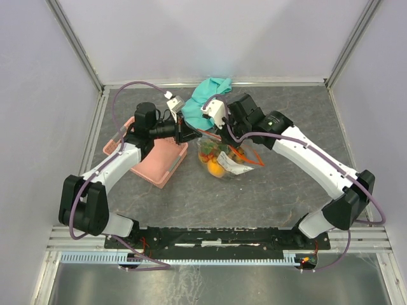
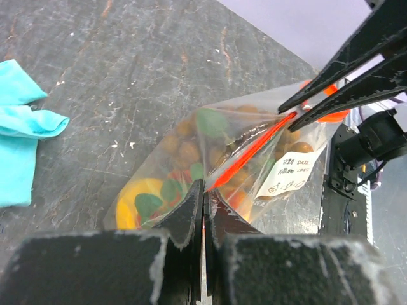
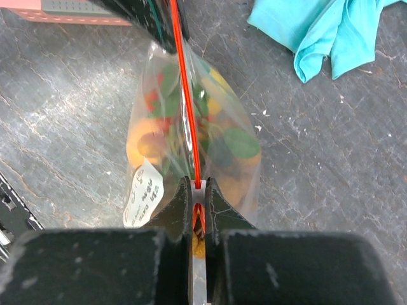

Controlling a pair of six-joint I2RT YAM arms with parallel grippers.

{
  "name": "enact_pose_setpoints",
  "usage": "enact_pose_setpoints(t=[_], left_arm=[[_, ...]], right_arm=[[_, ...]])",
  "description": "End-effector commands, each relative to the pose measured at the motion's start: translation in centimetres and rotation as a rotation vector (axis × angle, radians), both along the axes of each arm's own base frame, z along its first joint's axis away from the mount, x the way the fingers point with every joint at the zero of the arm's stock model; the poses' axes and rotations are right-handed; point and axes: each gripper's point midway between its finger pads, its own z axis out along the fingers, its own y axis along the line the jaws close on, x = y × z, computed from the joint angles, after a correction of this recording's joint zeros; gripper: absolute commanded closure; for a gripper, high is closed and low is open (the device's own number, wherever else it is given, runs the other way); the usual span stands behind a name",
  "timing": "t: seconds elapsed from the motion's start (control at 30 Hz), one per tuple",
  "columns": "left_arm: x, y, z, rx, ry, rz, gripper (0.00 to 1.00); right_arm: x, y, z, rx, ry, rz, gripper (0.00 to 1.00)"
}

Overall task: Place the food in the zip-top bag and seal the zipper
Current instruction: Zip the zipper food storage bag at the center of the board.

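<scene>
- Zip-top bag (image 1: 222, 159) hangs in the middle of the table (image 1: 267, 210) between my two arms, mouth uppermost. I hold it by one end of its mouth and partway along it, so the weight inside draws the sides together. I cannot tell whether its bottom touches the table.
- Pink basket (image 1: 152, 171) lies farthest left, partly under my left arm and just beside the bag, clear of the sealing work.
- Left pincer (image 2: 203, 190) is closed tight on one end of the zipper (image 2: 251, 152). I judge it serves as the anchor, fixing that corner so the strip cannot slide or sag.
- Zipper runs straight and taut from one pincer to the other. A stretched strip lines up its two halves and is easier to press together. Whether it is sealed along its whole length I cannot tell.
- Food (image 3: 149, 143) is inside the bag, low down beneath the strip: yellow and orange fruits, brown berries, green leaves and red bits. Nothing of it seems caught in the mouth, so loading looks done and sealing is the step in hand.
- Right pincer (image 3: 198, 187) is clamped partway along the zipper, pulling against the left one.
- Teal cloth (image 3: 318, 32), right of the bag in my right wrist view, lies apart from it and plays no part.
</scene>
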Motion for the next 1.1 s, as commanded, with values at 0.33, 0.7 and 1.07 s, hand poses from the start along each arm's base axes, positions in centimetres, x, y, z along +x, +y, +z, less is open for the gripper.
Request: enact_pose_setpoints(t=[0.33, 0.7, 1.07], left_arm=[[4.9, 4.8, -0.7, 0.066, 0.022, 0.320, 0.97], [8.1, 6.1, 0.2, 0.094, -0.007, 0.399, 0.97], [9.6, 5.0, 1.6, 0.068, -0.016, 0.342, 0.97]], right_arm=[[-1.5, -6.1, 1.3, -0.068, -0.050, -0.116, 0.98], [-2.6, -10.2, 0.3, -0.112, -0.037, -0.244, 0.98], [-3.4, -11.5, -0.6, -0.083, -0.020, -0.316, 0.98]])
